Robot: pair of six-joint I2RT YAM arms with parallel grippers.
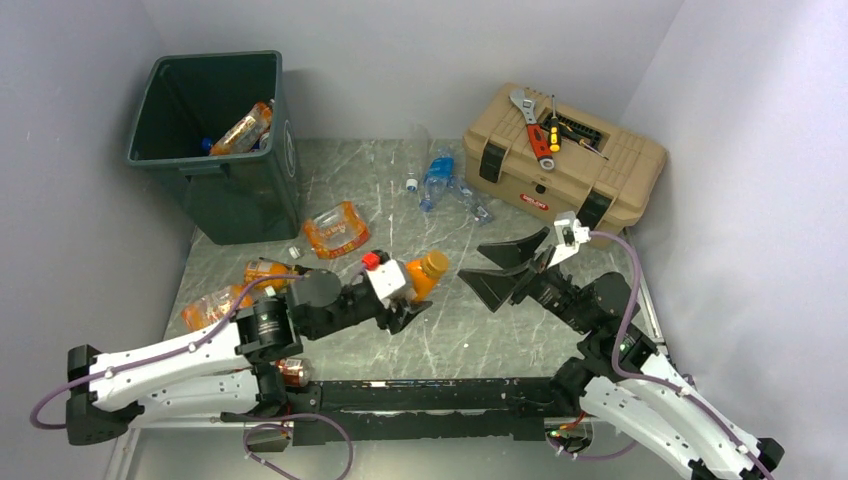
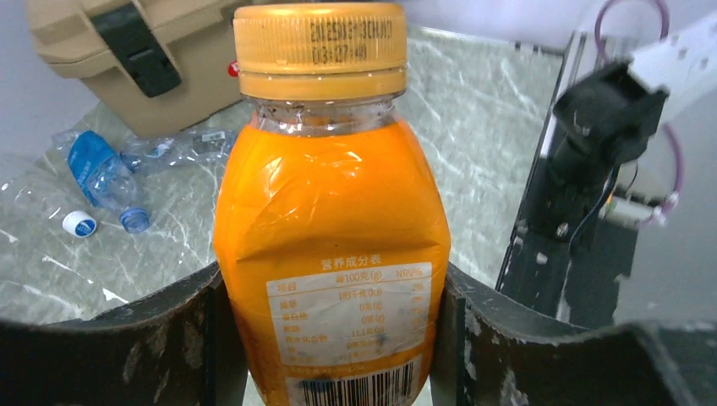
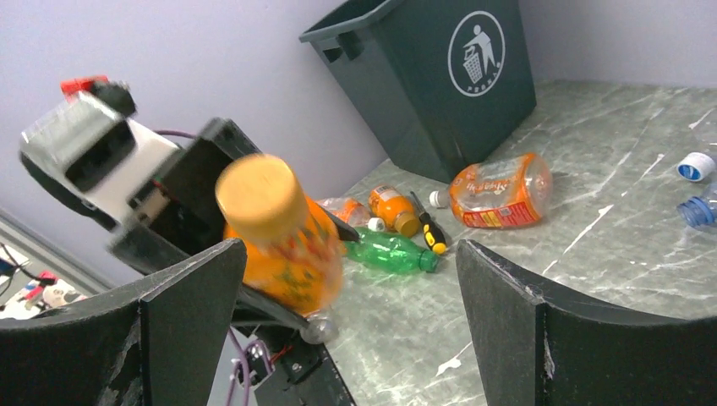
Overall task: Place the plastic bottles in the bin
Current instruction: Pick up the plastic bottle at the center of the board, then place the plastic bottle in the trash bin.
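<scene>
Left gripper (image 1: pixel 408 292): about half closed, pads pressed on both sides of the orange bottle (image 1: pixel 427 272) at the label, low on the body. Bottle apparently clear of the bench (image 1: pixel 480 340).

Key relation: bin (image 1: pixel 240 200) far-left of the held bottle and well apart from it. Bottle's long axis across the left gripper, orange cap pointing away from the bin. Left arm the nearer of the two to the bin. Probable need: swing toward the bin and a lift above its rim before any release.

Right gripper (image 1: pixel 503 270): jaws spread wide, nothing between them. Just beyond the bottle's cap, on the side away from the bin.

Bin: upright, top open. Inside, one binned bottle (image 1: pixel 243 128) with an orange label, leaning at the right wall, a scrap of blue beside it. Rest of the interior hidden.

Not yet binned:
- flattened orange-labelled bottle (image 1: pixel 337 230), just right of the bin's base
- clear blue-labelled bottles (image 1: pixel 440 180), farther right of the bin, toward the toolbox (image 1: pixel 565 165)
- two orange-tinted bottles (image 1: pixel 215 305), nearer than the bin, beside the left arm
- green bottle (image 3: pixel 389 252), right wrist view only
</scene>
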